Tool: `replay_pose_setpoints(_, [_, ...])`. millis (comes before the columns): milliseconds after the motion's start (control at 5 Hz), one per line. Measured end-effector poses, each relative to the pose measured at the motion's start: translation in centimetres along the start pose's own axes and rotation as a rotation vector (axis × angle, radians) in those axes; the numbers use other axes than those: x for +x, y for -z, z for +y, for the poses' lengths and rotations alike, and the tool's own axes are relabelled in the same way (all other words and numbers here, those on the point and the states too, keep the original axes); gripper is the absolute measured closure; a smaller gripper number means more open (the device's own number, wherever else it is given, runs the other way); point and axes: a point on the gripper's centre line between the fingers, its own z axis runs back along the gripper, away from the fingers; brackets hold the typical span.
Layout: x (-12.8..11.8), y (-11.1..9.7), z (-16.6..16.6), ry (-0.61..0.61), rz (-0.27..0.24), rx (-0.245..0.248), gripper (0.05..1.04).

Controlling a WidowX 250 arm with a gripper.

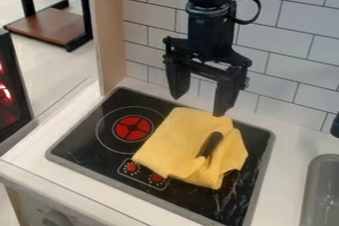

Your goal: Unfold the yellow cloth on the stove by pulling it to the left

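The black gripper hangs over the back part of the stove top, its two fingers wide apart with nothing between them. Below it and slightly toward the front, a yellow cloth lies crumpled on the black stove top. A dark handle-like object rests on the cloth's right half, its lower end against a yellow fold. Whether something more of that object is under the fold, I cannot tell. The gripper is apart from both.
A red-marked burner and two red knob markings are left of and in front of the cloth. The grey sink is at the right edge. A tiled wall stands behind, and a wooden panel rises at the back left.
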Motion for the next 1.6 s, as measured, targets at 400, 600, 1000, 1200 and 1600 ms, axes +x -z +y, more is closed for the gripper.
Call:
replay_pose_setpoints(400, [-0.9, 1.8, -0.2, -0.012, 0.041, 0.003, 0.085])
replay_pose_setpoints(600, [-1.3, 2.9, -0.1, -0.016, 0.057, 0.024, 0.085])
replay_pose_setpoints(1000, [-1.2, 5.5, 0.0, -0.008, 0.097, 0.037, 0.085])
replay_pose_setpoints(1200, [-1.2, 6.9, -0.1, -0.016, 0.122, 0.027, 0.085])
replay_pose_setpoints(1600, [-0.4, 7.6, -0.7, -0.014, 0.095, 0.068, 0.457])
